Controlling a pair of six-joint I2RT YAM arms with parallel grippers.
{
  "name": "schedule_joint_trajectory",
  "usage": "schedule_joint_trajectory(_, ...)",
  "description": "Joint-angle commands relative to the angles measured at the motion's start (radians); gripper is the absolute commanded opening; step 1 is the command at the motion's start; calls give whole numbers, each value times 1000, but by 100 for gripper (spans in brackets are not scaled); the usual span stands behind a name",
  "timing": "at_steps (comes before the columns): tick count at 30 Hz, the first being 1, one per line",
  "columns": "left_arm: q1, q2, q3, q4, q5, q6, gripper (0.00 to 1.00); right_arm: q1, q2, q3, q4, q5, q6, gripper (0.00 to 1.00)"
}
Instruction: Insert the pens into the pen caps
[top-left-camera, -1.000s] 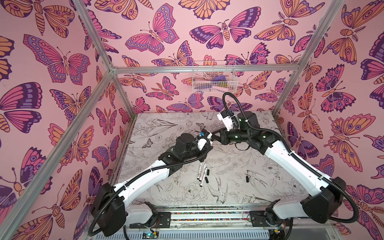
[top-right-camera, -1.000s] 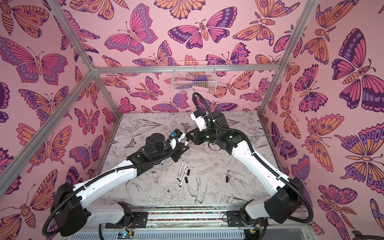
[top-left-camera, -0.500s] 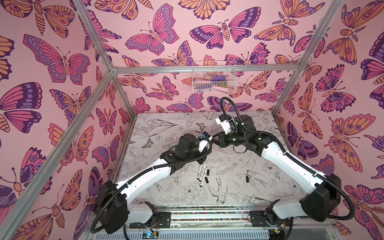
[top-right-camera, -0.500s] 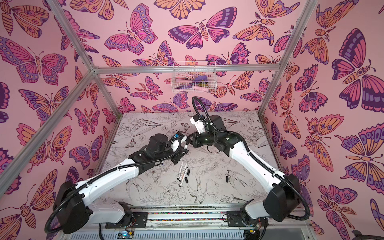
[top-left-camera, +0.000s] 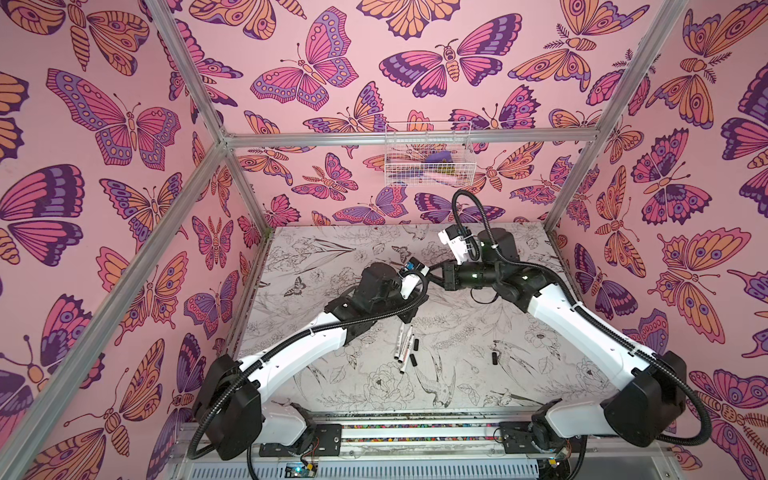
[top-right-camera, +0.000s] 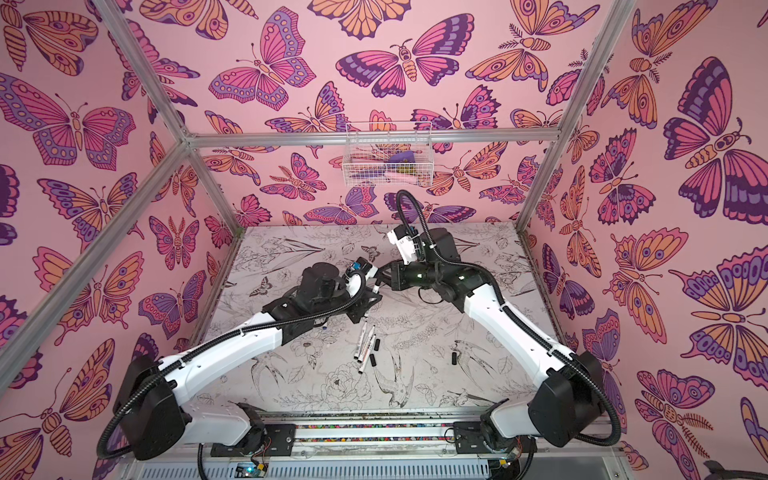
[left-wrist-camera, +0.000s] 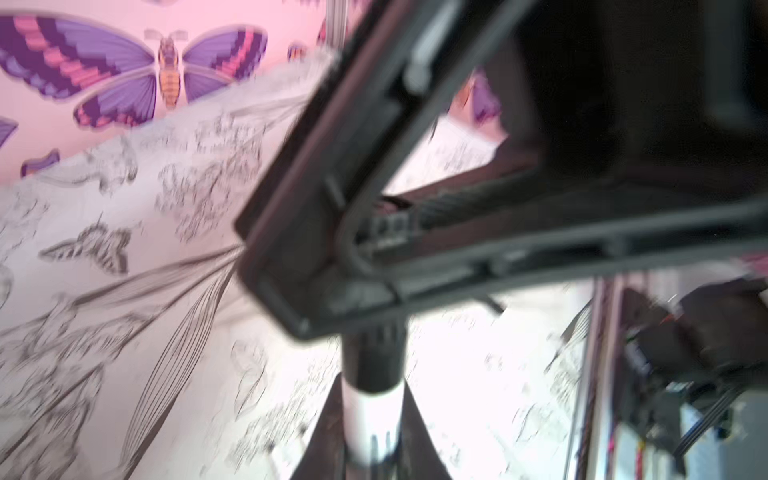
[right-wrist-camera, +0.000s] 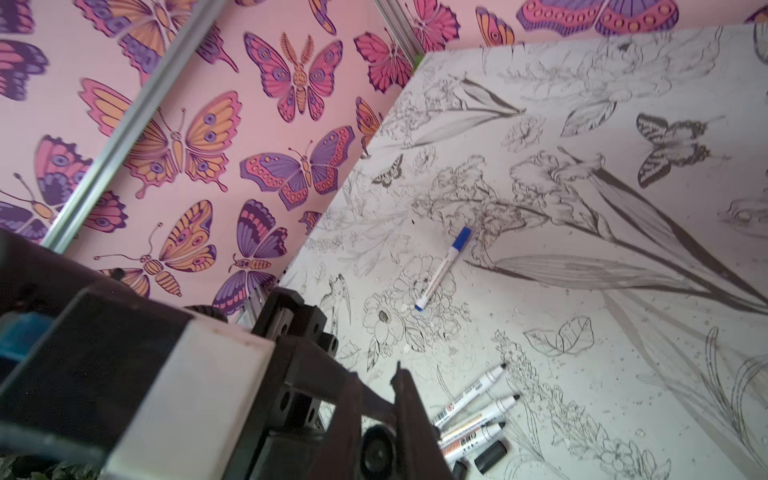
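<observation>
My left gripper is clamped narrow on the white barrel of a pen, held up above the table, towards its back middle. The pen's long axis runs from my left grip straight towards my right gripper, capped end leading. A black cap sits in line with the barrel, over its end. My right jaws are closed on that cap, which shows end-on between them in the right wrist view. I cannot tell how far the cap is pushed home.

Below, near the middle of the table, three loose pens lie flat, side by side and nearly parallel. Their long axes run roughly front to back with a slight lean, and their bare dark tips point towards the front edge. Two loose caps lie on their sides just beside them on the right, one nearer the front than the other. A third cap lies well apart, further right, its axis also about front to back.

A blue-capped pen lies flat by itself, apart from the three, with the long blue cap on one end and a small blue plug at the other.
</observation>
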Motion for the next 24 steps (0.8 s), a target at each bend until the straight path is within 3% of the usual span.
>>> schedule_joint_trajectory(1, 51, -165, 23, 924, 67, -209, 0, 1, 56, -114, -332, -156, 41, 0)
schedule_joint_trajectory(8, 49, -234, -152, 911, 40, -335, 0, -1, 57, -115, -288, -165, 70, 0)
schedule_joint_trajectory(17, -7, -316, -278, 711, -62, -268, 0, -4, 23, -102, -247, -156, 99, 0)
schedule_joint_trajectory(21, -19, -297, -302, 685, -64, -281, 0, -4, 5, -84, -234, -155, 102, 6)
schedule_joint_trajectory(24, -28, -270, -329, 683, -65, -297, 0, -4, -12, -65, -214, -149, 110, 25)
